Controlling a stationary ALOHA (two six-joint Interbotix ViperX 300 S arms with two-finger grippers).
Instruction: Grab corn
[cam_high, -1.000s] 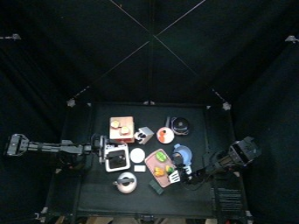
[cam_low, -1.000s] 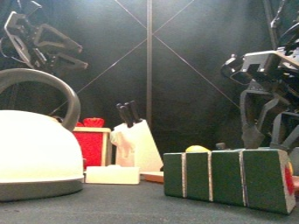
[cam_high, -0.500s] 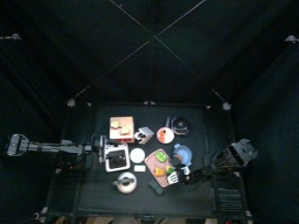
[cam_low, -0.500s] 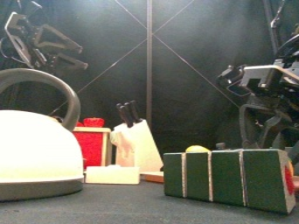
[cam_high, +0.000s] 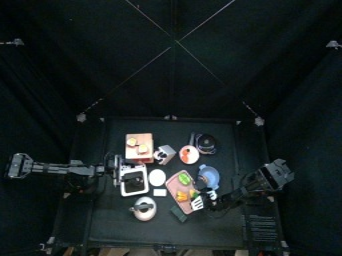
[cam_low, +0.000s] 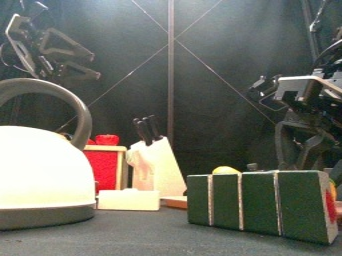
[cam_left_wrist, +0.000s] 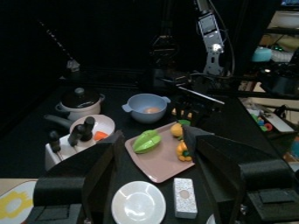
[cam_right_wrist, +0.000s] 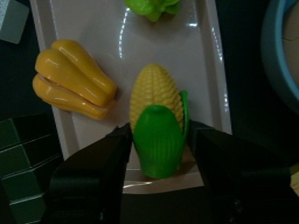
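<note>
1. We find the corn (cam_right_wrist: 159, 112) lying on the tray (cam_right_wrist: 82, 128), green husk end between the right gripper (cam_right_wrist: 158, 144) jaws, which stand apart on either side of it and grip nothing yet.
2. Risk: the yellow pepper (cam_right_wrist: 73, 77) lies just beside the corn; one jaw could catch or shove it.
3. Risk: closing on the tapered husk end may squeeze the corn out of the grip.
4. Risk: coming down too low may press the tray.
5. The left gripper (cam_left_wrist: 149, 171) rests open, well apart.

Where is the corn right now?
The corn lies on the pale tray at the table's front right, beside the yellow pepper, between the right claw's open jaws.
</note>
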